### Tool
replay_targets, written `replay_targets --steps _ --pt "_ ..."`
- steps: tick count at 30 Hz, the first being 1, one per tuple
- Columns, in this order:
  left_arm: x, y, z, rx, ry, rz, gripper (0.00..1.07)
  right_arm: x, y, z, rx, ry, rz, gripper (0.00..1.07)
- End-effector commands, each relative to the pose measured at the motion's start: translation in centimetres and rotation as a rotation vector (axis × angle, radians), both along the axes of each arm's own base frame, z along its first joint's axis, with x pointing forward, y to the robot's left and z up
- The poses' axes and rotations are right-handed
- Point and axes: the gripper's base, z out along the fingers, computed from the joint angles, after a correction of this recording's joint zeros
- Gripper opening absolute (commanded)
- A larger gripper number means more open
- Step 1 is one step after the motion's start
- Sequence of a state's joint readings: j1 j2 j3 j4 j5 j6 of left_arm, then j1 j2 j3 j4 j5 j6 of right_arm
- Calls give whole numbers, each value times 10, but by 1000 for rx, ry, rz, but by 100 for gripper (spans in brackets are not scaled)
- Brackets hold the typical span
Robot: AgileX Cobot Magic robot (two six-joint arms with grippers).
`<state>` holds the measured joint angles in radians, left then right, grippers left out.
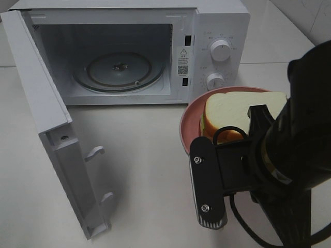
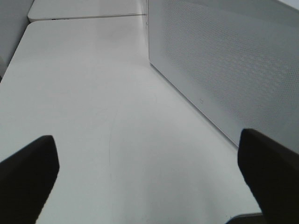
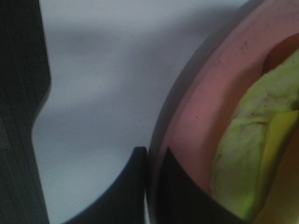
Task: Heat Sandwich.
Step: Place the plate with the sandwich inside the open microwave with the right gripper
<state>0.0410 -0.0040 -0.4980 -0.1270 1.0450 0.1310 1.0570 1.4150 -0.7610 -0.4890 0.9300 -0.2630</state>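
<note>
Two jaws of the right gripper (image 3: 152, 186) pinch the rim of the pink plate (image 3: 196, 116), sandwich (image 1: 232, 111) aboard. Open microwave (image 1: 119, 67) lies toward the far-left corner of the table (image 1: 145, 170); left gripper (image 2: 149, 175) spread, empty.

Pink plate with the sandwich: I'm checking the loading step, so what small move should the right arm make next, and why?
Probably shift the pink plate sideways to face the microwave's opening: the right gripper is shut on its rim, the door stands open, the glass turntable is bare, but the plate with the sandwich is before the control knobs.
</note>
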Motion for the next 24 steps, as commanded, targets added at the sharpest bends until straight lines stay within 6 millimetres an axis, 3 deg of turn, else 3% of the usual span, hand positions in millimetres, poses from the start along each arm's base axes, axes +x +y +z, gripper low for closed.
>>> replay_targets --steps 1,24 --pt "-3 -1 1 -12 -40 0 101 2 4 3 30 -38 46 1" --pt "-3 -1 1 -12 -40 0 101 30 6 2 96 -15 475 0"
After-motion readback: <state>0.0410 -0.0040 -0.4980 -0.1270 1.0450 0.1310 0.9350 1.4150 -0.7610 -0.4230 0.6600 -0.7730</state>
